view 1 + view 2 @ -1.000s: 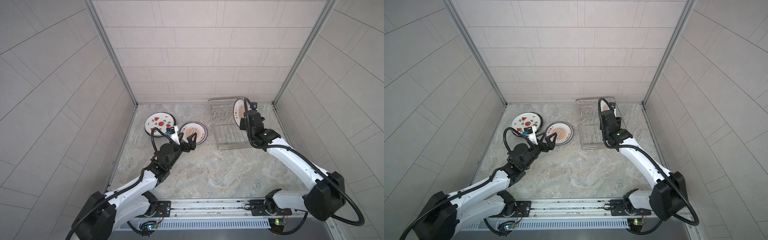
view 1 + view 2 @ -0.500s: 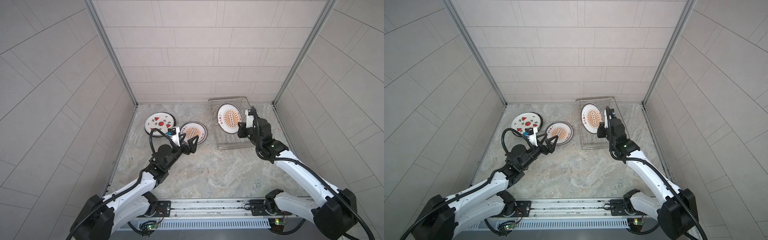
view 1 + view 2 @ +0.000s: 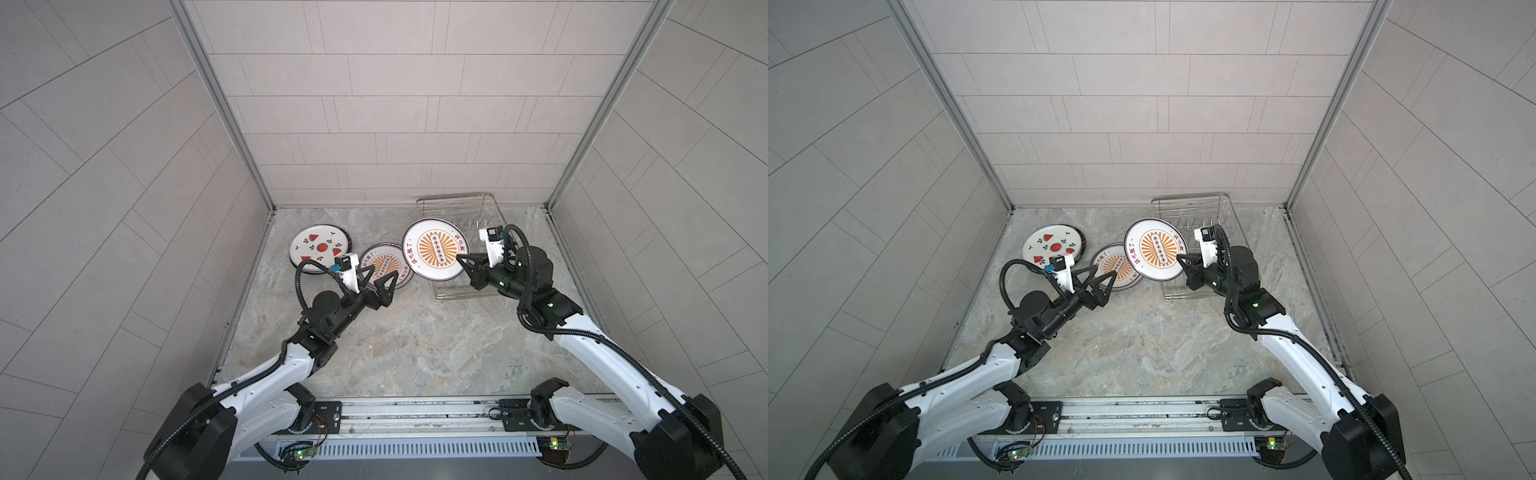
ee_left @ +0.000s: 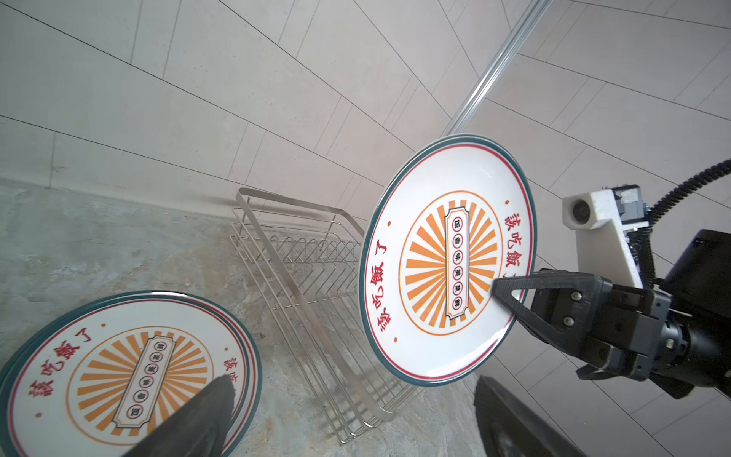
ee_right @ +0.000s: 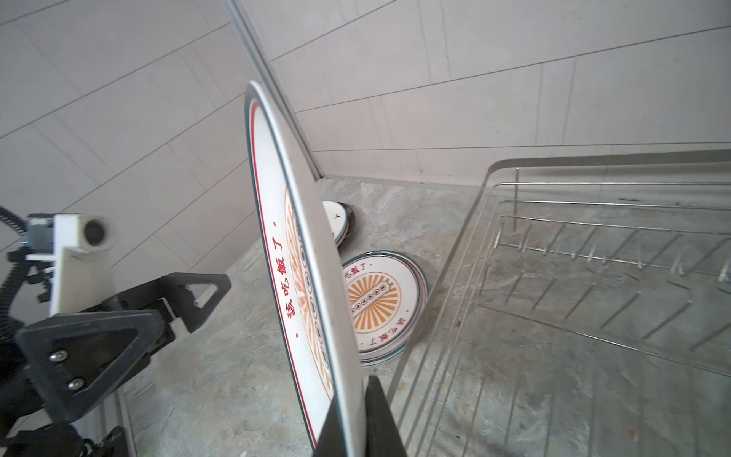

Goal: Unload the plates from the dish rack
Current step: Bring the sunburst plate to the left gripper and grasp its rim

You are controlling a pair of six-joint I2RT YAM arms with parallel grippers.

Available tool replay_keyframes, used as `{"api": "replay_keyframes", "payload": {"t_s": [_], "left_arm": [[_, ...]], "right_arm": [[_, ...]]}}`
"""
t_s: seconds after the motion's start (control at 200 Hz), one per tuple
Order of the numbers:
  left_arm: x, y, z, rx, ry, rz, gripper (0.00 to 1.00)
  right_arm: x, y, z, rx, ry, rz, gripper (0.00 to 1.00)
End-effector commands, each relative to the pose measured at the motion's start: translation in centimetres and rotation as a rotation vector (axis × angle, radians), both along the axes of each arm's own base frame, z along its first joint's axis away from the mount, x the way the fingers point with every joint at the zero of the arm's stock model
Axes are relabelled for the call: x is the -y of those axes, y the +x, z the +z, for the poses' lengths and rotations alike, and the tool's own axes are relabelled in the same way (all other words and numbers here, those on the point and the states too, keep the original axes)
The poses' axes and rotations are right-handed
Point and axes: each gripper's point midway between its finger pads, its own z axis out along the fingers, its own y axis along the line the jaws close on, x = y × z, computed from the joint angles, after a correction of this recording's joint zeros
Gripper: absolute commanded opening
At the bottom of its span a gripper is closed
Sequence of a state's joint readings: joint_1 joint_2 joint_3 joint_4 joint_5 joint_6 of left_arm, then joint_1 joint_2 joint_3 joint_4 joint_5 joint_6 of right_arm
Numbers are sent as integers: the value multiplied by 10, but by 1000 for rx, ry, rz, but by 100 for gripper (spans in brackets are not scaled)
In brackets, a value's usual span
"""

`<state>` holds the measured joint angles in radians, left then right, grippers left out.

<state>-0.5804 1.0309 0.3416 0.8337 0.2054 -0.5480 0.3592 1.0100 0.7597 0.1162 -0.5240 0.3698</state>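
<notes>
Right wrist view: watermelon plate [image 5: 335, 217] mostly hidden behind held sunburst plate [image 5: 292, 277]; right tool [image 5: 353, 395] cropped by frame edge. Left wrist view: left tool [image 4: 352, 382] fingers [image 4: 197, 419] blurred, cropped. Both top views: dark plate [image 3: 349, 245] under watermelon plate, only rim shows.

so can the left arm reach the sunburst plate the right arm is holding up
Probably yes: the left end effector is open and points toward the held plate, with only open space between them.
</notes>
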Motion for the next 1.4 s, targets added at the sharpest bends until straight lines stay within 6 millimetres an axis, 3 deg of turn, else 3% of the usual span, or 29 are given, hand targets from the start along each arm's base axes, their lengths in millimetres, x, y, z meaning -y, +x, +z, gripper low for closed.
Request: {"api": "replay_keyframes", "payload": {"t_s": [0.0,0.22,0.395,0.911,1.011,1.146,1.396], "left_arm": [[9,-7,22,82,-51,-69,99],[18,-13,30,115,-95,-143,95],[25,-14,33,111,-111,-181,86],[30,-17,28,96,-131,-222,44],[29,-17,27,95,-130,-216,31],[29,-16,27,88,-137,-211,29],[29,-9,19,63,-134,-190,18]], "right_arm": [[-10,-15,37,128,61,100,0],[-22,-24,36,129,70,178,0],[-33,-32,33,134,59,236,0],[-39,-29,27,117,39,249,0],[-40,-29,25,111,31,256,0],[-44,-29,22,93,19,265,0],[-46,-20,12,47,-14,251,5]]}}
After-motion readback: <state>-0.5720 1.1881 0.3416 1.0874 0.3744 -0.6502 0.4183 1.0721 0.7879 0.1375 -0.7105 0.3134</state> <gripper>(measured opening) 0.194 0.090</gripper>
